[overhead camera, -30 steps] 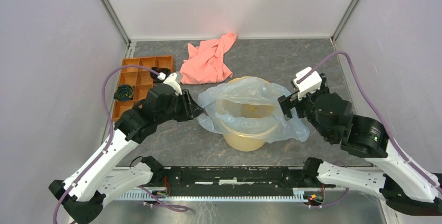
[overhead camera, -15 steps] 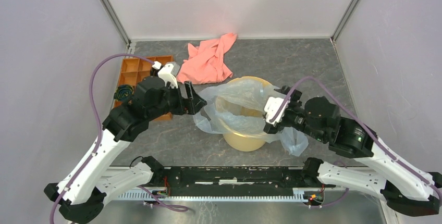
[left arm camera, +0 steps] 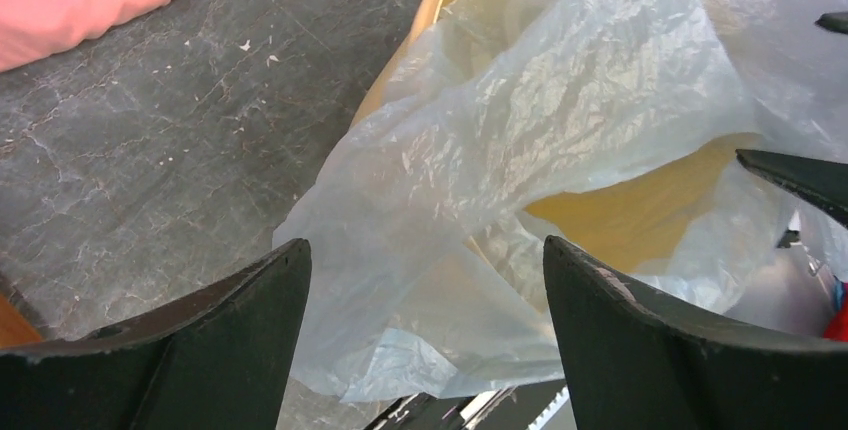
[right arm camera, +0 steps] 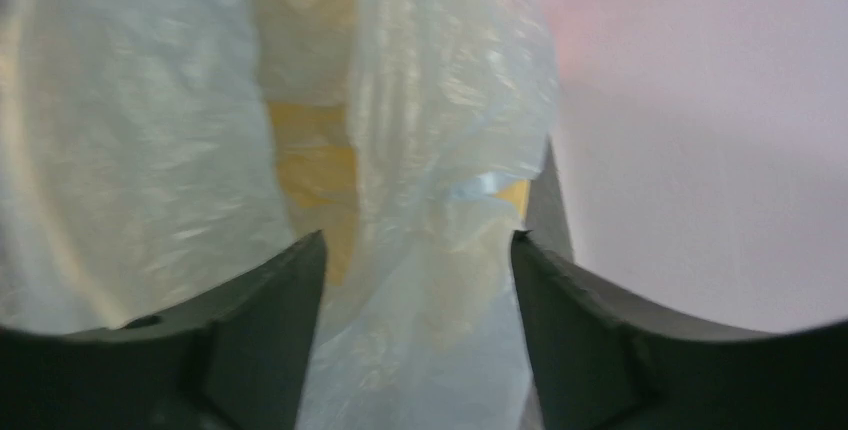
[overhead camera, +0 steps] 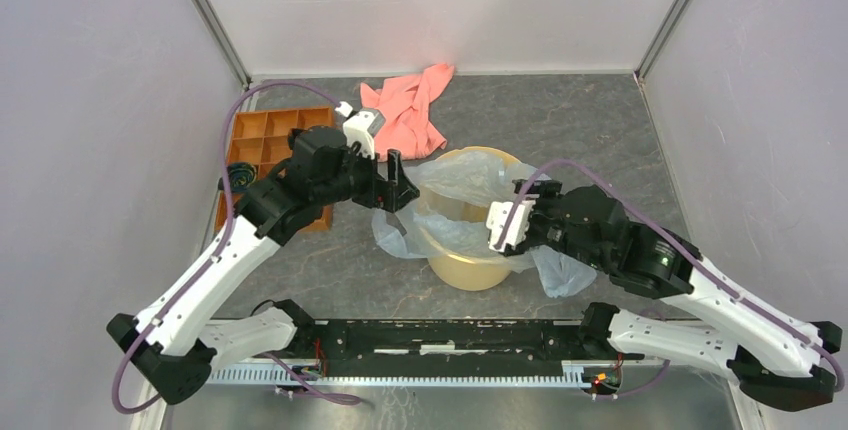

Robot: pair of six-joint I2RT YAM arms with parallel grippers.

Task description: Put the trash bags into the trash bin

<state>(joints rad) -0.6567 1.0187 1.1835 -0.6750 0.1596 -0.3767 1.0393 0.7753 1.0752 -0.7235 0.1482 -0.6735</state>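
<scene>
Setting: grey marbled table (overhead camera: 620, 140) inside pale walls; a pink cloth (overhead camera: 405, 115) lies at the upper middle of the overhead view and an orange tray (overhead camera: 265, 135) at its upper left.
Bin (overhead camera: 470, 275): a cream bucket standing upright at the centre of the overhead view.
Bag (overhead camera: 455, 175): thin see-through film draped over the mouth of the bin. Part sags inside, and loose flaps hang outside the rim at the left and lower right, above the table.
Left claw (left arm camera: 425, 250): spread wide and holding nothing; it hovers by the flap at the bin's left rim, with film showing beyond the gap.
Right claw (right arm camera: 418, 240): jaws well apart, with a fold of film running through the gap; the fingers do not pinch it, so nothing looks held.
Handling: the bag is likely almost weightless, limp, slippery and crinkly. It should fold rather than push, may cling to a finger, and could tear if dragged hard over the rim.
Where to grip: probably a bunched fold of an outside flap, pinched fully so the film cannot slide out, then lifted over the rim and let go inside.
Progress: partly in; the outside flaps are not yet tucked.
</scene>
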